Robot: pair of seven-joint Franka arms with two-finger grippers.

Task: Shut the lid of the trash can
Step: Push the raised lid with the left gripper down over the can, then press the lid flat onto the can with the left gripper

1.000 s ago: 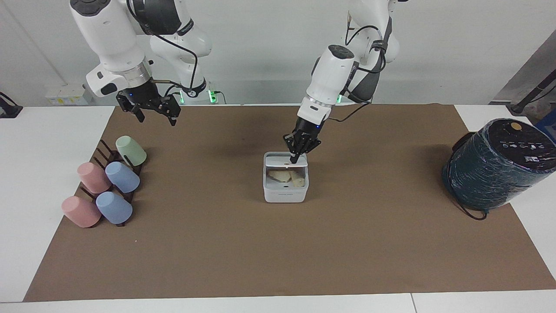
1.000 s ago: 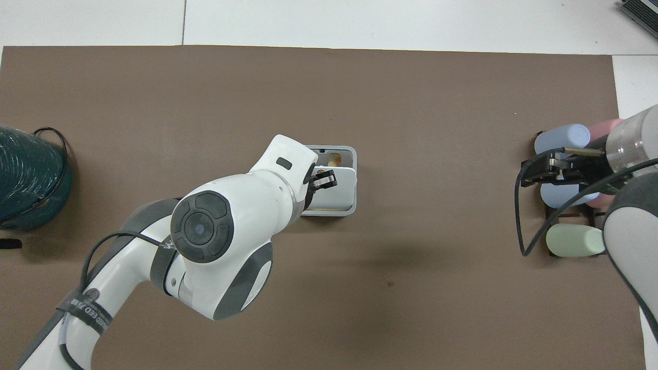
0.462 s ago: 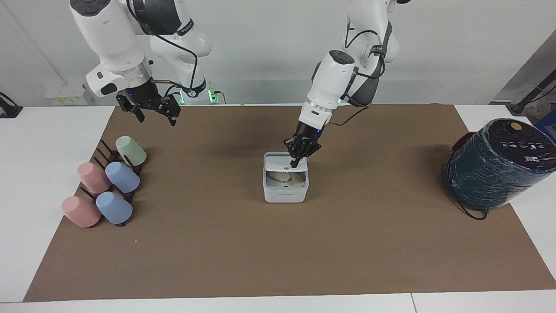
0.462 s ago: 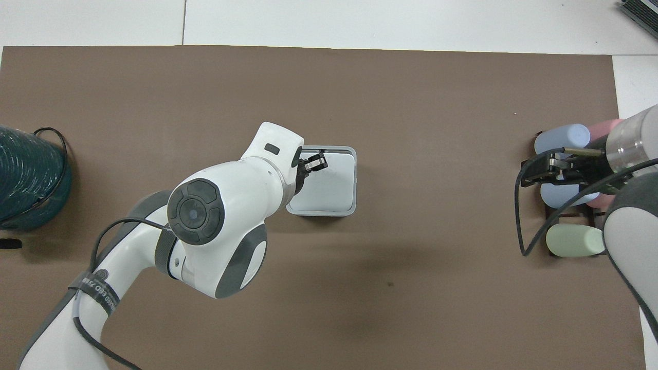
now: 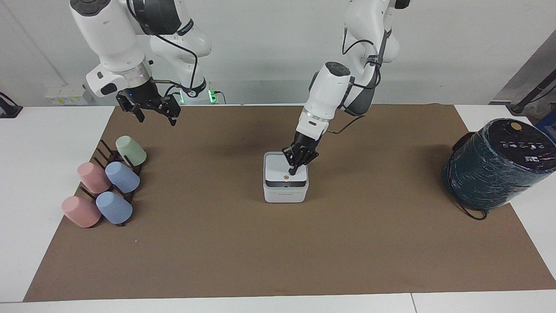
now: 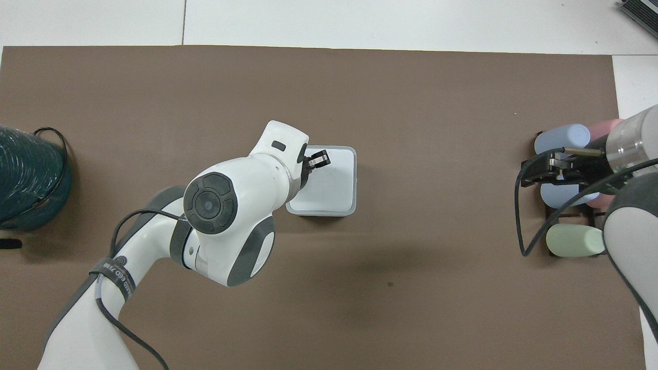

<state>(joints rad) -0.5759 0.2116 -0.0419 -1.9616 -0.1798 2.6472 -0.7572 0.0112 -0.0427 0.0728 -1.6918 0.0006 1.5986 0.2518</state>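
The small white trash can (image 5: 285, 196) stands on the middle of the brown mat; it also shows in the overhead view (image 6: 354, 181). Its white lid (image 5: 277, 168) lies almost flat over the opening, orange dot up, with a thin dark gap along the edge farthest from the robots. The lid covers the whole opening in the overhead view (image 6: 335, 186). My left gripper (image 5: 293, 170) is shut and its tips rest on the lid's top close to the dot; it also shows in the overhead view (image 6: 319, 160). My right gripper (image 5: 153, 114) waits open in the air by the cup rack.
A large dark teal wrapped cylinder (image 5: 499, 167) stands at the left arm's end of the table, also in the overhead view (image 6: 28, 180). A dark rack with pink, blue and green cups (image 5: 108, 184) lies at the right arm's end, under the right gripper (image 6: 537, 172).
The lid has swung down from steeply raised to almost flat, hiding the can's contents. My left gripper has moved down and away from the robots with it. The right arm has not moved.
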